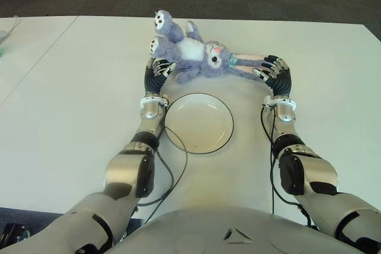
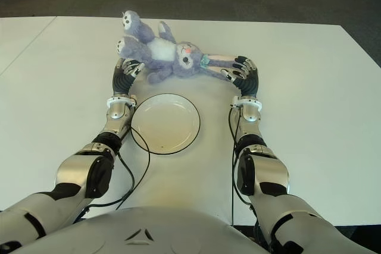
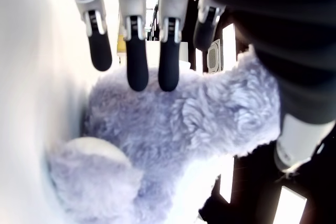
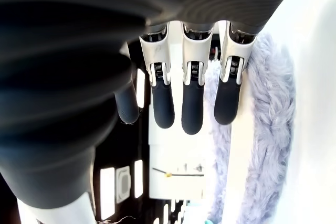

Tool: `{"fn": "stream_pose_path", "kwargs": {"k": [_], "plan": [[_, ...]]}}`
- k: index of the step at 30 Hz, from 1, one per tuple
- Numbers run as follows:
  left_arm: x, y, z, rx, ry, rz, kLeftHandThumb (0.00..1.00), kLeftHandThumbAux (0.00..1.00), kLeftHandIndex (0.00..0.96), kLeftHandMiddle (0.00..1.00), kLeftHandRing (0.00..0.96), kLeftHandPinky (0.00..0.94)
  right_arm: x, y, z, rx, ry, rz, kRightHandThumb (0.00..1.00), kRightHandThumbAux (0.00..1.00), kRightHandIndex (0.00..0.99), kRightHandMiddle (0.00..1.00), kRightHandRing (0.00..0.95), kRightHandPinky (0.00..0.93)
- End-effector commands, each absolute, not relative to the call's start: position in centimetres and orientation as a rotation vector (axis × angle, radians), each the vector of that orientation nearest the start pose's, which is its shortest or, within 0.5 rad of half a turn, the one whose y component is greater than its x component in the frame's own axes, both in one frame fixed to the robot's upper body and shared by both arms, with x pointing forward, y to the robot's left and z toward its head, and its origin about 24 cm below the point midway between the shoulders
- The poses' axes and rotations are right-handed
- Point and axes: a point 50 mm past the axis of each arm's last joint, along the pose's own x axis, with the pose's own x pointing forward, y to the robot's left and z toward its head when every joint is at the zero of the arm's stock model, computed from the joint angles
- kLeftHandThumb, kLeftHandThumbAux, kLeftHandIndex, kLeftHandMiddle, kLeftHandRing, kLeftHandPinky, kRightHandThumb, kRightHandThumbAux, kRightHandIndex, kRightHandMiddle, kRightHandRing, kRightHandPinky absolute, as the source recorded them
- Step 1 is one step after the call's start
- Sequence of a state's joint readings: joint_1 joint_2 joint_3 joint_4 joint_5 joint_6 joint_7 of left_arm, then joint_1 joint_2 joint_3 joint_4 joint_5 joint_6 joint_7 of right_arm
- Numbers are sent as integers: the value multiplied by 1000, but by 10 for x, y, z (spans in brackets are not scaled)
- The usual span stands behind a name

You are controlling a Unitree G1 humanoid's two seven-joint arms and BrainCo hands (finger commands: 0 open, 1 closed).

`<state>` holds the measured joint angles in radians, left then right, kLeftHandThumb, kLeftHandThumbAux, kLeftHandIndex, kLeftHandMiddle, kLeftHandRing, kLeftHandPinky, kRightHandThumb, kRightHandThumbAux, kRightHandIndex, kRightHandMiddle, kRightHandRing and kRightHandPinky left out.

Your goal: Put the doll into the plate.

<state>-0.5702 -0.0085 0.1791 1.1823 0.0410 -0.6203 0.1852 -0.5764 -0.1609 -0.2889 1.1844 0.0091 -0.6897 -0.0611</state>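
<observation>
White bench (image 1: 71, 87) carries our soft, light doll (image 1: 196, 57); our left hand (image 1: 159, 71) and right hand (image 1: 275, 74), fingers spread, should cradle its body and ears toward the plate (image 1: 178, 138).

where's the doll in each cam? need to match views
Left eye: doll top centre, beyond the plate.
Right eye: doll upper centre-left, beyond the plate.
Left wrist: purple fur fills the lower frame.
Right wrist: fur strip along one edge.
Shared landmark: plate, eye views only.

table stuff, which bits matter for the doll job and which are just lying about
Job: doll; plate; left hand at its leg; right hand at its ears.
Lying about: cables along the arms; table.
</observation>
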Motion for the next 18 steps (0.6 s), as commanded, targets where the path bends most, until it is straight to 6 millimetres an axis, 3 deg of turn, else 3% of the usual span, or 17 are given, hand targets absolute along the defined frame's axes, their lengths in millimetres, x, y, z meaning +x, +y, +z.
{"fn": "stream_pose_path", "kwargs": {"k": [1,6,10,18], "plan": [[223,153,-106,85,523,219,0,660,125,288,299,261,222,-192,-94,73,363,-294,57,842,252,273,293,340],[227,149,-103,140,500,211,0,670,96,248,273,244,222,-193,-94,76,364,-294,55,838,251,273,291,324],[244,138,-88,162,404,208,4,690,71,218,249,233,222,-193,-94,82,364,-296,58,840,252,273,291,332],[271,133,-62,114,268,224,121,668,38,176,219,248,222,-194,-94,70,367,-299,70,839,256,274,292,336]]}}
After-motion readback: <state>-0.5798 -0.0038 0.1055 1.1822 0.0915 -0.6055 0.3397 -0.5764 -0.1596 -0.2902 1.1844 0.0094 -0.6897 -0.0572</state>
